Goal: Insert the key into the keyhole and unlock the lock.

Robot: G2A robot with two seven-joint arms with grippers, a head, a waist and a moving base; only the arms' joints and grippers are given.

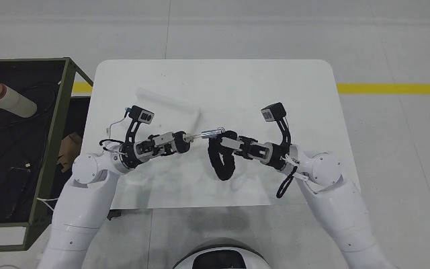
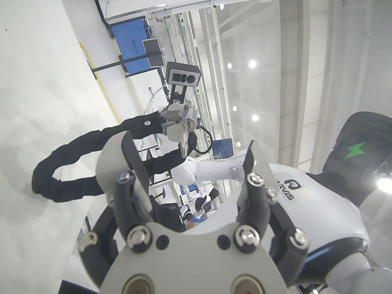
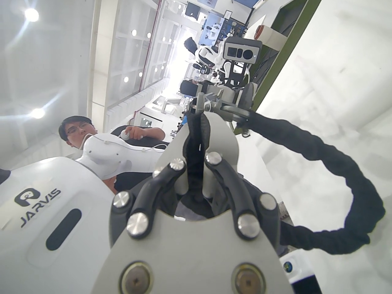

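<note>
The lock is a silver cylinder (image 2: 187,123) on a black sleeved cable loop (image 1: 219,167), held well above the white table (image 1: 282,87). My right gripper (image 1: 228,142) is shut on the lock's black sleeved end (image 3: 196,142), and the cable (image 3: 337,169) curves away and back beneath it. A silver key (image 2: 183,145) sits in the keyhole, its bow hanging down. My left gripper (image 2: 190,146) faces the keyhole end with its fingers (image 2: 131,154) spread wide on either side of the key and not touching it. From above, the left gripper (image 1: 188,140) lies just left of the cylinder (image 1: 212,134).
A clear plastic sleeve (image 1: 168,101) lies on the table behind the left arm. A green-framed cart (image 1: 57,121) with cables and a roll (image 1: 17,101) stands off the table's left edge. The right and far parts of the table are bare.
</note>
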